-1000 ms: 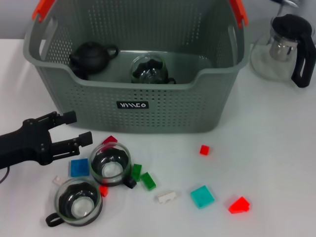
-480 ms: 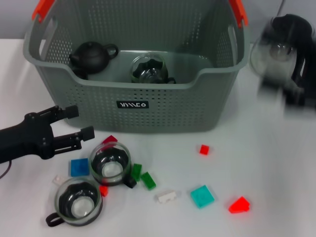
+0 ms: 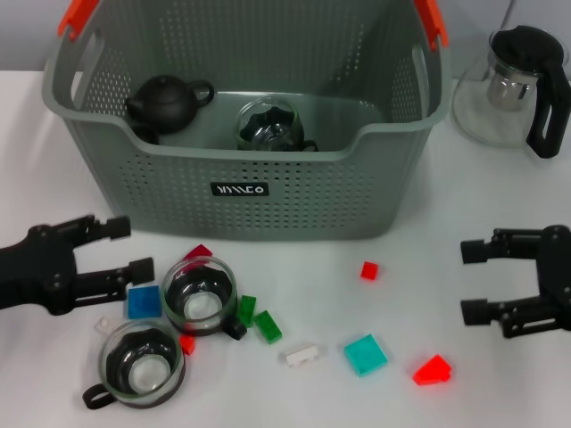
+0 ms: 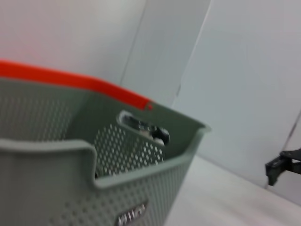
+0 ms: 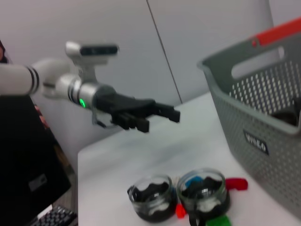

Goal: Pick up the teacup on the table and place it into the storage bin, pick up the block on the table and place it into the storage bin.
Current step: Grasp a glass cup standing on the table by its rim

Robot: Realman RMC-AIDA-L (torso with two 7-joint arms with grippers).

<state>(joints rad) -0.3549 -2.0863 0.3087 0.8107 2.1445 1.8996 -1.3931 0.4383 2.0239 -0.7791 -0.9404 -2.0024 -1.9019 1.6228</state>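
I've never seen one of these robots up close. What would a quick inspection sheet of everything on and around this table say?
Surface: white table.
Job's things: grey storage bin holding a black teapot and a glass cup; two glass teacups and scattered coloured blocks in front.
Clutter: glass pitcher beside the bin.
Grippers: left gripper open, near the teacups; right gripper open, empty.
Cables: nothing seen.
Surroundings: pale wall panels.

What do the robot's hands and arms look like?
Both the left gripper and right gripper are matte black, each with two thin, blocky fingers. In the right wrist view, the left arm is white with black ring stripes, a small green light and a grey box on top.
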